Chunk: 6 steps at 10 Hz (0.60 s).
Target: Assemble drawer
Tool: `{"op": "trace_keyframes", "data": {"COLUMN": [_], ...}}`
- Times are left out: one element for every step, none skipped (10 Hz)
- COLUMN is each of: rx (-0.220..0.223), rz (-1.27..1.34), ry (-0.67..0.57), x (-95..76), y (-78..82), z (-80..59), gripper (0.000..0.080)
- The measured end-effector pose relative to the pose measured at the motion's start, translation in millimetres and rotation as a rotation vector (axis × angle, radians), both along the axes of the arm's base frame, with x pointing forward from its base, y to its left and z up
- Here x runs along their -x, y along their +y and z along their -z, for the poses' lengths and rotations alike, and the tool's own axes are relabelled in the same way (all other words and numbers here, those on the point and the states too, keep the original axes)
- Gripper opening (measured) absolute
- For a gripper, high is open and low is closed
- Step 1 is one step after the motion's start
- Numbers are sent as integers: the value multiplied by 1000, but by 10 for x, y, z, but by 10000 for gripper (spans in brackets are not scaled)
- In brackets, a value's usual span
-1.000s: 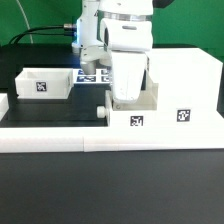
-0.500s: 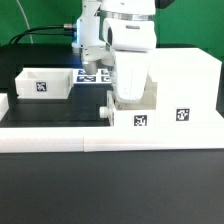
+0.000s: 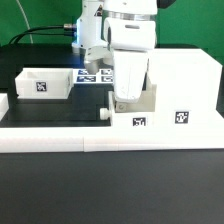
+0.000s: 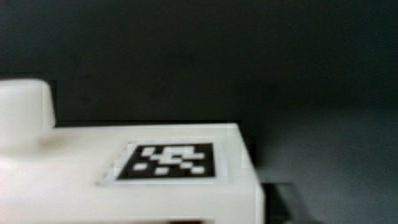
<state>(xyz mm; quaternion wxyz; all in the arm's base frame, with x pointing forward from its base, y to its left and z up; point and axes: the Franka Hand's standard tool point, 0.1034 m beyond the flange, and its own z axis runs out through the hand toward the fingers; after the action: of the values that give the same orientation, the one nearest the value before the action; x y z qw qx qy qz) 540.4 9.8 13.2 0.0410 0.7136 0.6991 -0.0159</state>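
In the exterior view my gripper [image 3: 130,100] reaches down into a small white drawer [image 3: 138,112] with a marker tag on its near side and a knob [image 3: 105,113] on its left end. The fingertips are hidden behind the drawer's wall, and the gripper appears shut on it. The drawer sits against the large white drawer case [image 3: 185,85] on the exterior view's right. A second white drawer [image 3: 45,83] stands apart on the left. The wrist view shows the held drawer's tagged face [image 4: 173,160] and its knob [image 4: 22,115], but no fingers.
The marker board [image 3: 95,74] lies behind the gripper on the black table. A long white wall [image 3: 60,138] runs along the table's front edge, close to the held drawer. A small white block [image 3: 3,105] sits at the far left.
The gripper and the held drawer have shifted slightly to the exterior view's right. The second drawer has not moved.
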Motion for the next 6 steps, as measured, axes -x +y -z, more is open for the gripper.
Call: {"op": "trace_keyframes", "data": {"rx": [1, 2, 3, 4, 5, 9], "rz": [1, 3, 4, 5, 6, 8], "ry": [0, 0, -2, -7, -7, -6], "x": [-4, -8, -22, -42, -53, -67], "y": [-8, -14, -19, -19, -24, -34], "z": [-14, -34, -78, -138, -188, -267], "gripper": [260, 260, 443, 570, 570, 633]}}
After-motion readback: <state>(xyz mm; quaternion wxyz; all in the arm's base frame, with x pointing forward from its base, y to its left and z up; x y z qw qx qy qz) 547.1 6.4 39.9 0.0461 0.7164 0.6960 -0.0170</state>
